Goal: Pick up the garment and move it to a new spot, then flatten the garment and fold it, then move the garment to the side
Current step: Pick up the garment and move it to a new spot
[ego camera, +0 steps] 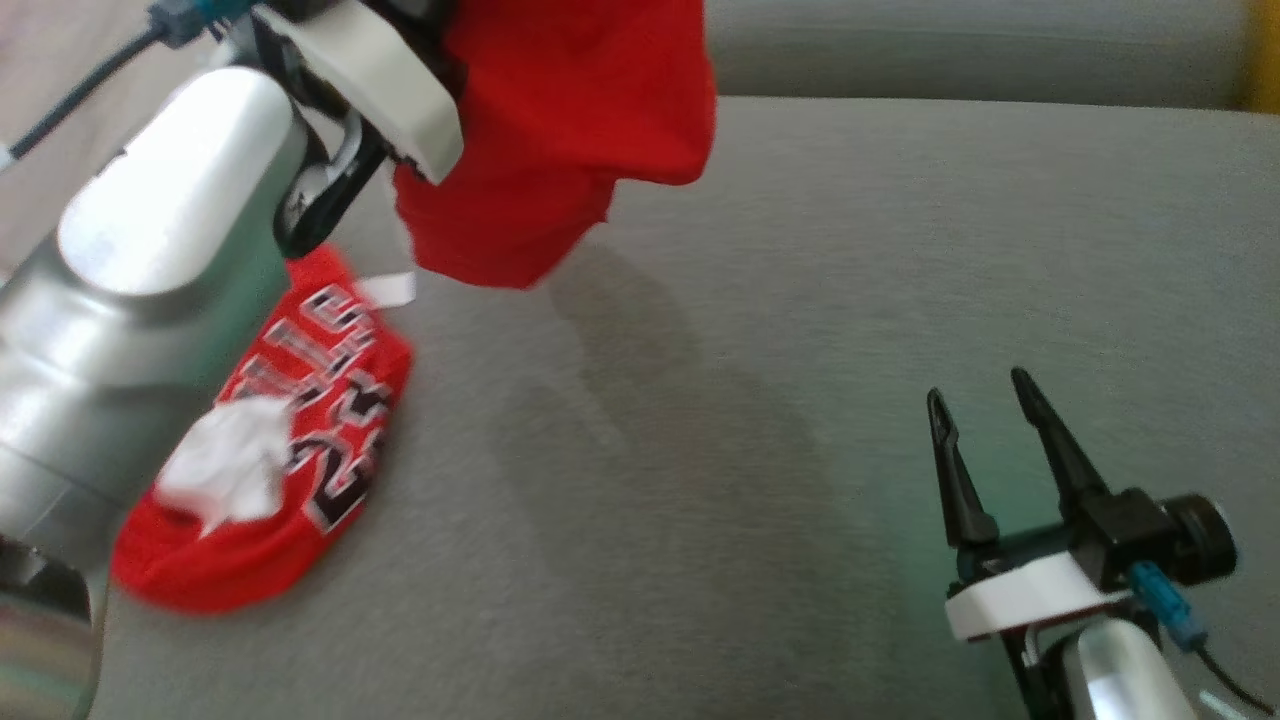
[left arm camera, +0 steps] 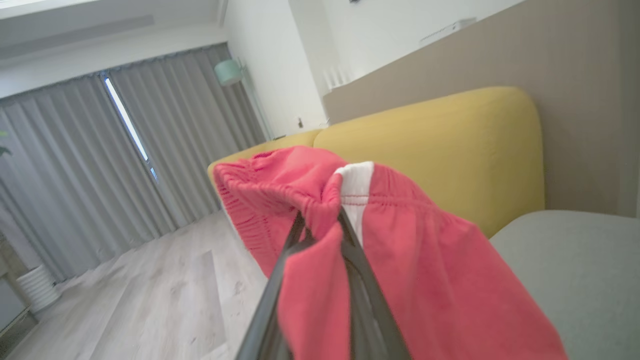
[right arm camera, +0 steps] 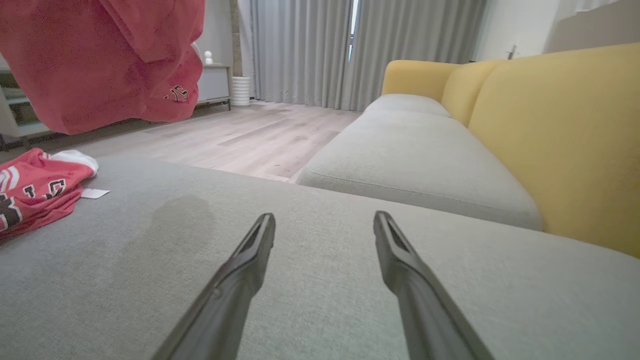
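Grey sofa cushion [ego camera: 800, 300] spreads below; left claw [left arm camera: 321, 218] pinches the red garment [ego camera: 560, 130] aloft, right claw [ego camera: 978, 385] spread, idle. Seemingly the moving step; next, lower it onto bare cushion.

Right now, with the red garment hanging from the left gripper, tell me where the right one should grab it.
Probably the free lower edge of the hanging garment, coming from the robot's right. The left gripper pinches its elastic waistband, so the cloth hangs slack below, and the right gripper is open on that side.
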